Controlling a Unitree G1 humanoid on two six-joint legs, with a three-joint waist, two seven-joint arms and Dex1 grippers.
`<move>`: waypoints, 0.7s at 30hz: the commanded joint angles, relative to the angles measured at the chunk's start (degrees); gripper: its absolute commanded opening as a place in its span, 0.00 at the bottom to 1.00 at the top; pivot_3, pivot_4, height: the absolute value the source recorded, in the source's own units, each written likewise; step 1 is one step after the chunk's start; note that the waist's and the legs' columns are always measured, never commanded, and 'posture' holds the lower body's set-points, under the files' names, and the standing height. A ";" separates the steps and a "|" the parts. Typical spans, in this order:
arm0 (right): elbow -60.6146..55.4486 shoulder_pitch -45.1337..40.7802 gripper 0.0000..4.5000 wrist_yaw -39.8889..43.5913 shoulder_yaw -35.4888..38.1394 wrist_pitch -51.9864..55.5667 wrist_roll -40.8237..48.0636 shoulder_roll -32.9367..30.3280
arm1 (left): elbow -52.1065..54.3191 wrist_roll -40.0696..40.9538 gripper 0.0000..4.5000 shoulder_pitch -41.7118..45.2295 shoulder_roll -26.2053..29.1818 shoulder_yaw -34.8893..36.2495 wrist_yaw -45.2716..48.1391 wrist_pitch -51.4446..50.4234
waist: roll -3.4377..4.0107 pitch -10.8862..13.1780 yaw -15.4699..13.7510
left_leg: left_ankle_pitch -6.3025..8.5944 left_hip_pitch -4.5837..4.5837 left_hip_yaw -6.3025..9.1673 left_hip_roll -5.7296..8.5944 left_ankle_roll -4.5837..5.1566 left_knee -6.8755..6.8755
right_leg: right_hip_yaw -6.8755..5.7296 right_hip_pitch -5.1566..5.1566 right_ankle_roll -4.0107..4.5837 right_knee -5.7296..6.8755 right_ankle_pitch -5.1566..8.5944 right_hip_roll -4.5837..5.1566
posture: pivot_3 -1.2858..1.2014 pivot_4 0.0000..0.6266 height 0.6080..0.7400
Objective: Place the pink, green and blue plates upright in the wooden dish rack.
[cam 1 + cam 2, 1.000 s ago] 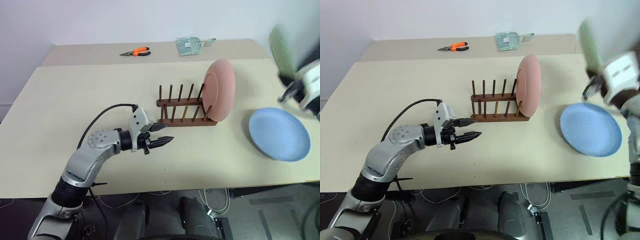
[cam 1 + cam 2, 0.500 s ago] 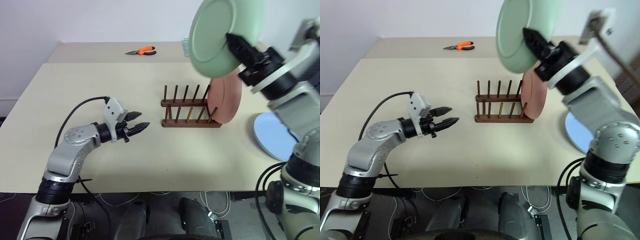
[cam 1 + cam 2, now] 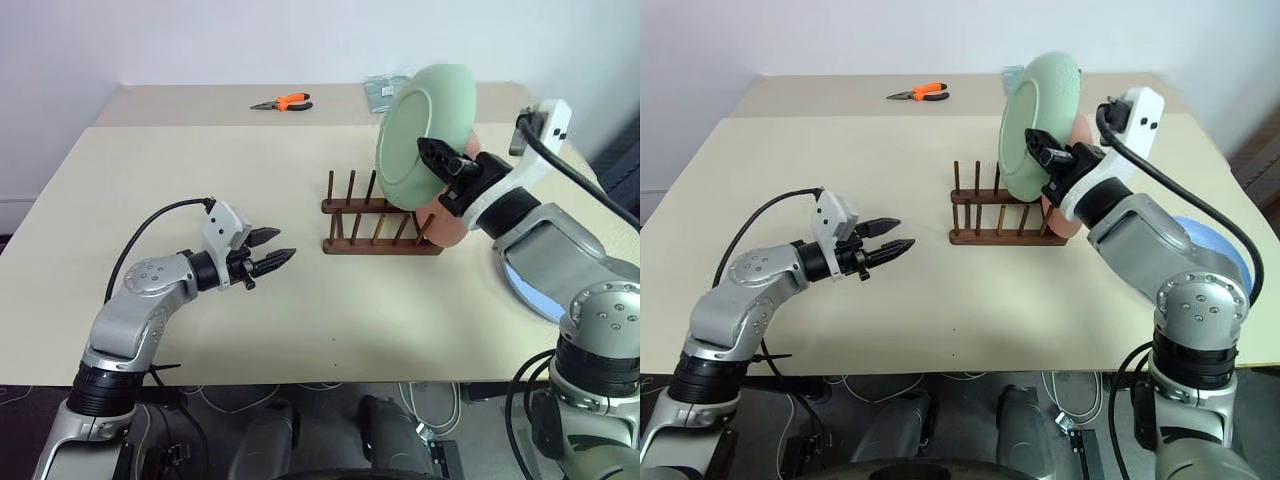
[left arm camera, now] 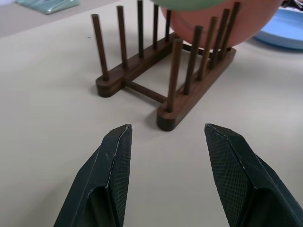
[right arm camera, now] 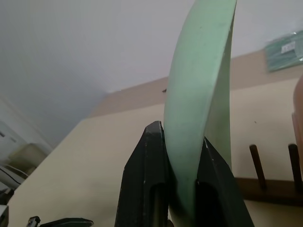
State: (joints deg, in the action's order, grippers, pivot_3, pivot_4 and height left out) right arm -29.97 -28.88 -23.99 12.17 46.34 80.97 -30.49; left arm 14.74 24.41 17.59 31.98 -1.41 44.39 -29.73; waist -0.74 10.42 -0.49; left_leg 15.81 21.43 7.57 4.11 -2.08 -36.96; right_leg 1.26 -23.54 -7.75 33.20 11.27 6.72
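Note:
The pale green plate (image 3: pixel 425 135) hangs upright over the right end of the wooden dish rack (image 3: pixel 372 238), with my right gripper (image 5: pixel 182 135) shut on its lower rim. The pink plate (image 4: pixel 222 23) stands upright in the rack's right end, mostly hidden behind that gripper and plate. Behind my right arm the blue plate (image 3: pixel 530 288) lies flat on the table. My left gripper (image 3: pixel 282 246) hovers low over the table to the left of the rack, pointing at it, open with nothing between its fingers (image 4: pixel 116 161).
Orange-handled pliers (image 3: pixel 283 102) and a greenish packet (image 3: pixel 378 90) lie on the far table section. The beige table (image 3: pixel 180 160) stretches wide on the left and in front of the rack. Several rack slots left of the pink plate hold nothing.
My right arm has swung the green plate in from the far right and brought it over the rack, rolling it upright. My left gripper has drawn back leftward from the rack.

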 commanded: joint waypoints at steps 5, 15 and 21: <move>-1.68 0.39 0.24 -2.98 -1.53 0.29 -0.26 -0.38 | 1.47 0.13 0.55 1.32 -0.74 -0.45 0.49 0.20 | 0.00 0.00 0.00 | 0.00 0.00 0.00 -0.01 0.00 0.00 | 0.00 0.00 0.00 -0.01 0.00 -0.01 | 0.52 0.24 1.00; -2.71 -3.03 0.99 17.84 5.08 -4.75 -15.40 -13.98 | 2.13 0.24 0.55 1.13 -1.02 -0.94 0.31 -0.28 | 0.01 0.03 -0.20 | 0.01 0.03 -0.01 0.00 0.01 0.00 | -0.04 0.02 -0.04 -0.07 0.03 0.00 | 0.52 0.24 1.00; 8.81 3.27 0.99 28.45 19.61 -6.32 -19.64 -21.73 | 1.84 0.13 0.55 1.76 -1.26 -2.29 1.26 0.08 | -0.15 0.05 -0.32 | 0.02 0.02 -0.02 0.00 0.03 -0.03 | -0.05 0.13 -0.08 -0.16 0.06 0.01 | 0.52 0.24 1.00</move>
State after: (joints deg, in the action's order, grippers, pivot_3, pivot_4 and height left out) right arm -23.11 -27.28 1.67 28.05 40.64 63.90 -50.61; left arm 14.77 24.34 18.40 30.80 -3.59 45.09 -30.06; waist -0.89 10.46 -0.82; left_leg 15.83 21.46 7.55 4.11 -2.05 -36.99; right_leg 1.21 -23.41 -7.80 33.05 11.33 6.74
